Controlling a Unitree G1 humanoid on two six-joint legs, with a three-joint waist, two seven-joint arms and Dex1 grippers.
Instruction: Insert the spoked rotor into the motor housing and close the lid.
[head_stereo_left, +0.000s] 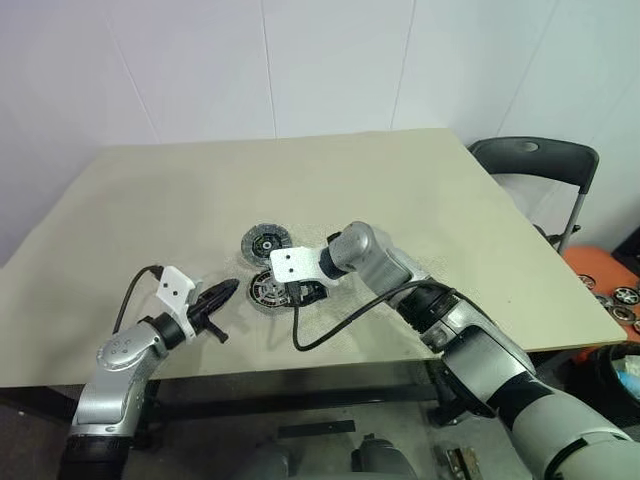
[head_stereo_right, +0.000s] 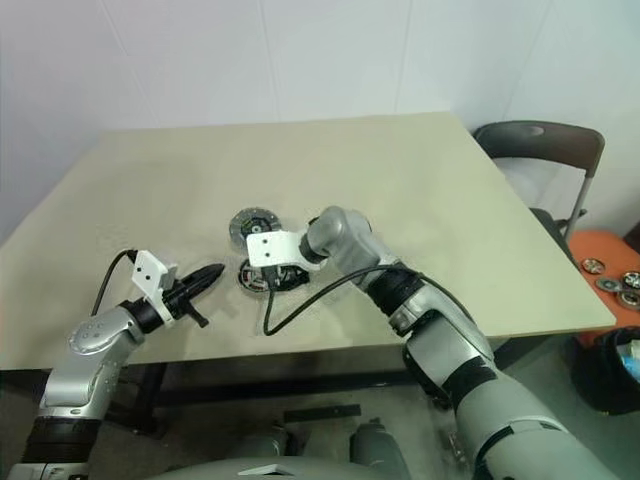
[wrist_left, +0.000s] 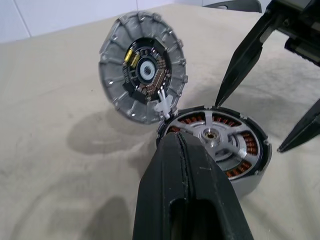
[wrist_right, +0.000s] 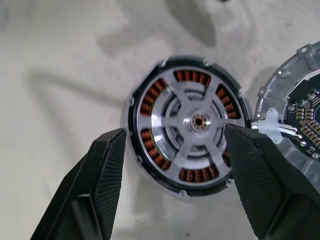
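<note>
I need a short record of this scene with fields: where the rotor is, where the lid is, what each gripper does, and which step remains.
rotor: the spoked rotor sits inside the motor housing, copper windings showing between its spokes
lid: the lid is open, tilted up beside the housing, joined to it by white wires
left gripper: left gripper, shut, empty, beside the housing
right gripper: right gripper, open, fingers on either side of the housing
table: table
remaining step: close the lid

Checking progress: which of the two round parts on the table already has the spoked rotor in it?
The motor housing, between the right gripper's open fingers; copper windings show between the spokes. The lid beside it doesn't.
</note>
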